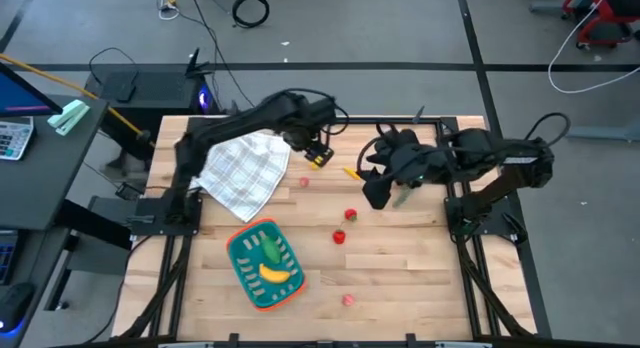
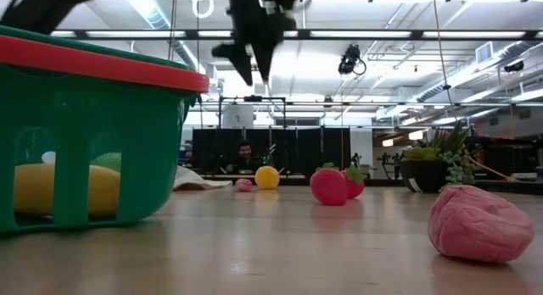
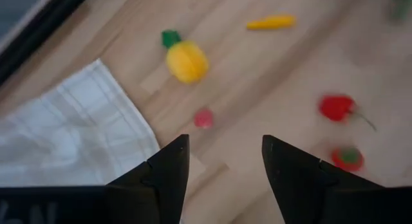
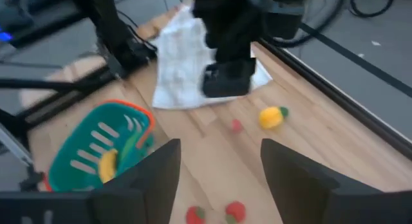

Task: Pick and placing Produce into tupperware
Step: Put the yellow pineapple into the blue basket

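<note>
Produce is split between the teal tupperware (image 1: 263, 265) near the table's (image 1: 400, 278) front-left and the bare wood: inside the container lie a yellow banana (image 1: 279, 275) and a green vegetable (image 1: 270, 250), both partly screened by the slotted wall in the low view. Loose on the table are a yellow lemon (image 3: 187, 61) with a green leaf, just beside the white checked cloth's (image 1: 243, 170) edge, a small pink piece (image 3: 204, 118) near it, a thin orange piece (image 3: 271, 22), two red pieces (image 1: 351, 216) toward the middle, and a pink piece (image 1: 348, 300) near the front edge. The left gripper (image 3: 224, 161) hangs above the cloth's edge near the back of the table, jaws spread and holding nothing. The right gripper (image 4: 217, 169) hovers over the right side, jaws likewise spread and empty; in the high view its fingers are lost against the dark arm. A green potted plant (image 2: 439, 164) stands beyond the table's far edge, seen only in the low view.
</note>
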Action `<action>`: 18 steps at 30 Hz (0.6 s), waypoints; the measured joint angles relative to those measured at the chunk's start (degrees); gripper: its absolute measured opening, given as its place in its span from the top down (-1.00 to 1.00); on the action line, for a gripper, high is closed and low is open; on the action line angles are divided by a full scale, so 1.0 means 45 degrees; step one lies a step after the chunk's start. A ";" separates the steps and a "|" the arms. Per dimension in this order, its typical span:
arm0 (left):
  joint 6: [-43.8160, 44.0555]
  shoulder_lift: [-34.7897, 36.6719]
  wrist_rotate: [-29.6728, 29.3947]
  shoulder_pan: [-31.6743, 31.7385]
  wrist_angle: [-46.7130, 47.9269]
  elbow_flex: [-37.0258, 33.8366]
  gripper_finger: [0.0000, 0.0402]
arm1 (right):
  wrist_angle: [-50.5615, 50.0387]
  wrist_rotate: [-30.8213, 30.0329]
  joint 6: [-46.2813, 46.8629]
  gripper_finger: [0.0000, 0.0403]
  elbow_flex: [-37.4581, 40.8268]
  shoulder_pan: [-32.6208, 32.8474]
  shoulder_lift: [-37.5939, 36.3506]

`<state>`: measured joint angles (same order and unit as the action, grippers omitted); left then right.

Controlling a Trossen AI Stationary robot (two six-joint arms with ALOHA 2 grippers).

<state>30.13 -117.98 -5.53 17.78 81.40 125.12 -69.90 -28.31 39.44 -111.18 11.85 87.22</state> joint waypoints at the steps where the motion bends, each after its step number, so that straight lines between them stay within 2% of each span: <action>1: 0.0363 -0.0304 -0.0013 0.0149 -0.0132 0.0000 -0.01 | -0.0182 -0.0036 0.0015 -0.11 0.0000 -0.0004 0.0048; 8: 0.2226 -0.1890 0.0125 0.1016 -0.0495 0.0000 0.01 | -0.0755 -0.0074 -0.0004 -0.09 0.0005 -0.0023 0.0646; 12: 0.2299 -0.2532 0.0316 0.1258 -0.0668 0.0000 -0.02 | -0.0762 -0.0070 -0.0028 -0.07 0.0005 -0.0019 0.0914; 18: 0.2200 -0.3104 0.1302 0.1242 -0.1639 0.0000 -0.15 | -0.0840 -0.0088 -0.0116 -0.05 0.0005 -0.0023 0.1049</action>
<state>40.03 -131.94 0.33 23.37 74.03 125.12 -73.68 -28.71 38.92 -111.15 11.75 91.94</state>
